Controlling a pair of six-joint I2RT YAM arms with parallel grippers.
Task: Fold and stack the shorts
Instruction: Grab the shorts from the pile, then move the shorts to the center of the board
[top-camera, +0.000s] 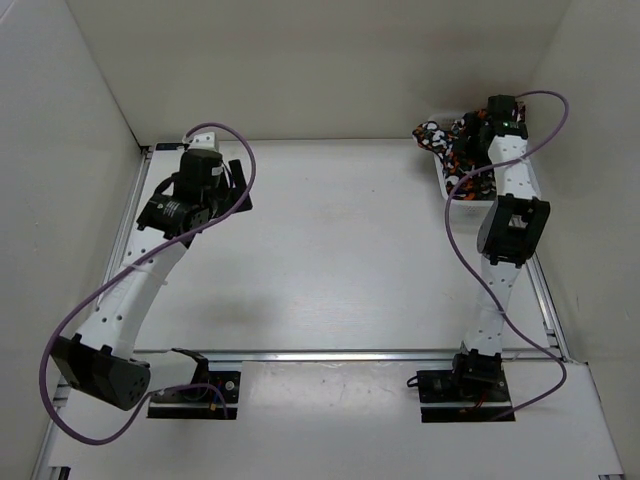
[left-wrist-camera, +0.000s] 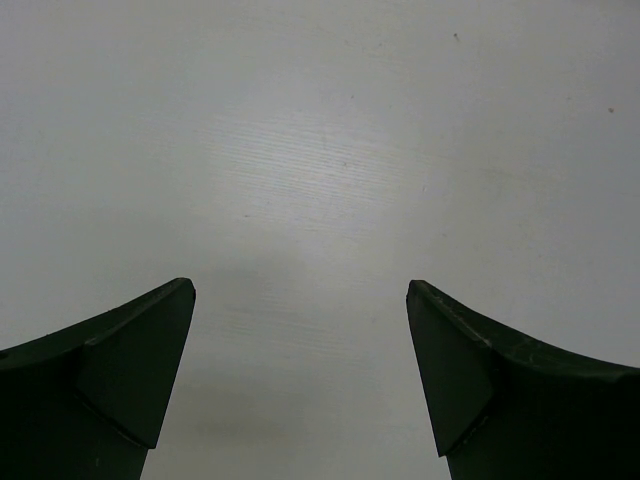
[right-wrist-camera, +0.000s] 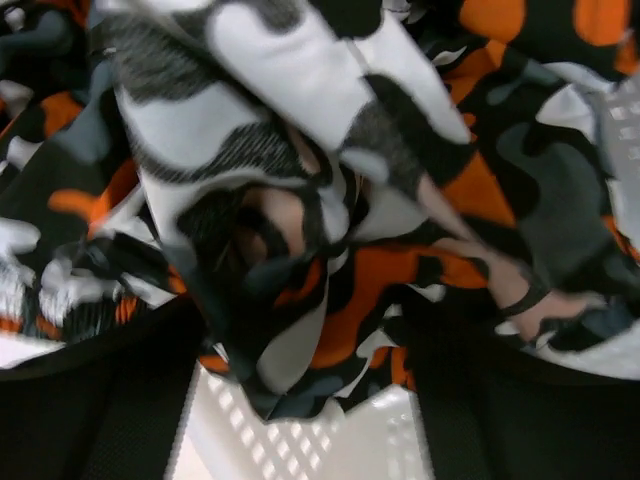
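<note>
Near edge: both arm bases, nothing of the task there. Mid table: no cloth on it.

Far left: your left gripper hangs over the table surface with its jaws wide apart and nothing between them. It is well apart from the work.

Far right corner: the shorts lie bunched in the white mesh basket, a crumpled heap with no long axis you can read. Your right gripper is down in that basket, so the right arm is much the nearer one. Its jaws stand apart, one on each side of a hanging fold of the print, with the basket's mesh showing below the fold (whether either pad touches the cloth, you cannot tell from the wrist view).

The relation that matters: the fold sits between the right fingers and just ahead of them, not off to a side. Judgement: closing on that fold looks like the step in hand, and no folding has begun.
</note>
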